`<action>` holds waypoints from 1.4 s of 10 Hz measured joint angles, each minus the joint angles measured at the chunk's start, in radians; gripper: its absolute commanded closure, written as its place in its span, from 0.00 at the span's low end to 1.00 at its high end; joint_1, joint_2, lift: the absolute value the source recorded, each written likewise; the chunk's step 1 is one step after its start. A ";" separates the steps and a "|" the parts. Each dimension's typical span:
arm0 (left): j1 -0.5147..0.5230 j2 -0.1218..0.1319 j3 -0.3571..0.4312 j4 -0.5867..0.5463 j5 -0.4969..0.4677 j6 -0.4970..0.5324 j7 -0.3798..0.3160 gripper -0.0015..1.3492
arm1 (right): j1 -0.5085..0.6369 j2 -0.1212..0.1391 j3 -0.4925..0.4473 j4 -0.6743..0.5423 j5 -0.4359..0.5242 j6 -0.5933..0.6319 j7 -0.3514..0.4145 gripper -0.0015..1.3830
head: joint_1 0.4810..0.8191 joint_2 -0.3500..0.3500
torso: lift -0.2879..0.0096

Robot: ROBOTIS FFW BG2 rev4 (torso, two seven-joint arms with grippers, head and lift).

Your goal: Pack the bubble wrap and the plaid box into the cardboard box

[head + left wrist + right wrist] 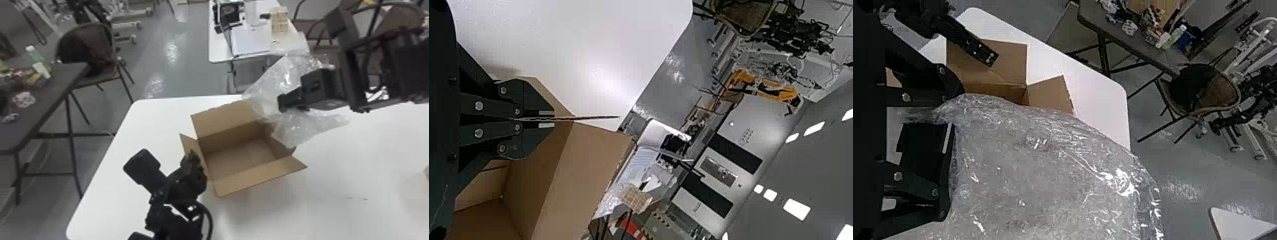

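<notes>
The cardboard box stands with its flaps up and a bare floor inside. At its left side is my left gripper; in the left wrist view the left gripper is shut on the edge of a side flap. Over the box's right back corner hangs the crumpled, clear bubble wrap, held by my right gripper. The right wrist view has the right gripper pinching a bunched part of the bubble wrap, which spreads out past the fingers and covers part of the box.
The box and wrap are on or above a white table. A tan object is cut off at the right edge. Beyond are a dark side table, a chair and another white table.
</notes>
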 measured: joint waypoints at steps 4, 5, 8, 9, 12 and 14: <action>-0.007 0.002 -0.003 0.004 -0.003 0.008 0.000 0.90 | -0.054 0.055 0.095 0.036 0.204 -0.037 0.422 0.88 | 0.63 0.96 | 0.64; -0.004 0.006 -0.003 0.004 -0.002 0.000 0.002 0.90 | -0.054 0.061 0.105 0.066 0.275 -0.054 0.472 0.88 | 0.63 0.96 | 0.64; 0.003 0.007 -0.006 0.004 -0.002 -0.015 0.010 0.90 | -0.036 0.063 0.104 0.241 0.308 -0.069 0.504 0.88 | 0.63 0.95 | 0.64; 0.005 0.006 -0.006 0.004 -0.001 -0.018 0.011 0.90 | -0.034 0.062 0.104 0.276 0.309 -0.069 0.508 0.88 | 0.63 0.94 | 0.64; 0.006 0.006 -0.008 0.003 0.003 -0.016 0.012 0.90 | -0.042 0.055 0.104 0.348 0.315 -0.042 0.511 0.34 | 0.63 0.93 | 0.64; 0.007 0.006 -0.008 0.004 0.005 -0.016 0.016 0.90 | -0.026 0.043 0.096 0.342 0.339 -0.044 0.563 0.04 | 0.63 0.92 | 0.64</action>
